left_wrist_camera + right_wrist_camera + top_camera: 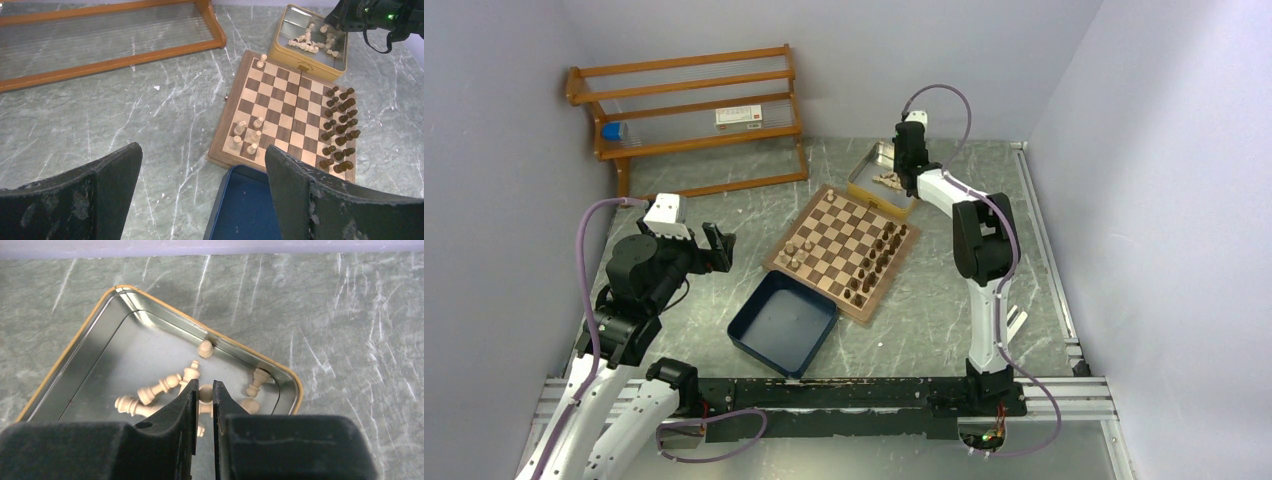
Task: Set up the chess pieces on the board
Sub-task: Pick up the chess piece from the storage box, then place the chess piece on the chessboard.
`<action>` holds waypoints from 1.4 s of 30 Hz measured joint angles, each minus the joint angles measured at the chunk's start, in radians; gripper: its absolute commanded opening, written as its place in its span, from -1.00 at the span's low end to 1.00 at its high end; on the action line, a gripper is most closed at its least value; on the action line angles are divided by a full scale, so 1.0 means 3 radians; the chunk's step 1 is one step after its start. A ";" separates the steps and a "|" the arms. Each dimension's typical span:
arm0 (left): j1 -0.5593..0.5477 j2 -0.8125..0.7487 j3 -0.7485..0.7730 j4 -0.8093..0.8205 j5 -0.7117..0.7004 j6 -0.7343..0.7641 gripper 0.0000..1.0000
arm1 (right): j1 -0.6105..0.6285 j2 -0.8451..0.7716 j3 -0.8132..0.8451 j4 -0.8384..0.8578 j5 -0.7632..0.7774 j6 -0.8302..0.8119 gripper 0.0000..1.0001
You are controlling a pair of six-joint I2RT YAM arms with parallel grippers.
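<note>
Right wrist view: the right end effector (202, 386) is pressed together on a light chess piece (205, 391) inside the metal tin (85, 335), among loose light pieces (160, 387). It is best lifted straight up, clear of the rim and its neighbours, then carried to the board (280, 100), which lies on the bench (150, 100) just beside the tin. Dark pieces (340, 125) crowd one edge. Only a few standing light pieces (248, 135) face them, so a free square there suits. It should be lowered upright and released gently. The left end effector (203, 150) hangs spread wide and empty, apart from the board.
</note>
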 measured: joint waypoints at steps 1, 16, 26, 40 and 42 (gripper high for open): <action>0.0000 0.0001 0.0000 0.0000 0.0000 0.0000 0.94 | 0.0006 -0.0039 -0.0028 0.0003 -0.0008 0.0000 -0.81; 0.0000 0.0001 0.0000 0.0000 -0.0001 0.0000 0.94 | 0.0556 -0.1027 -0.0852 0.0080 -0.0065 -0.0048 -0.77; 0.0000 0.0001 0.0000 0.0000 0.0000 -0.0001 0.95 | 0.1090 -0.1488 -0.1395 0.0205 -0.0303 0.0098 -0.75; 0.0000 -0.0005 0.0000 0.0000 0.0000 -0.0001 0.94 | 0.1517 -0.1459 -0.1714 0.0455 -0.0638 0.0240 -0.74; 0.0000 -0.0004 0.0000 0.0000 0.0000 0.0000 0.94 | 0.1537 -0.1408 -0.1715 0.0511 -0.0670 0.0256 -0.74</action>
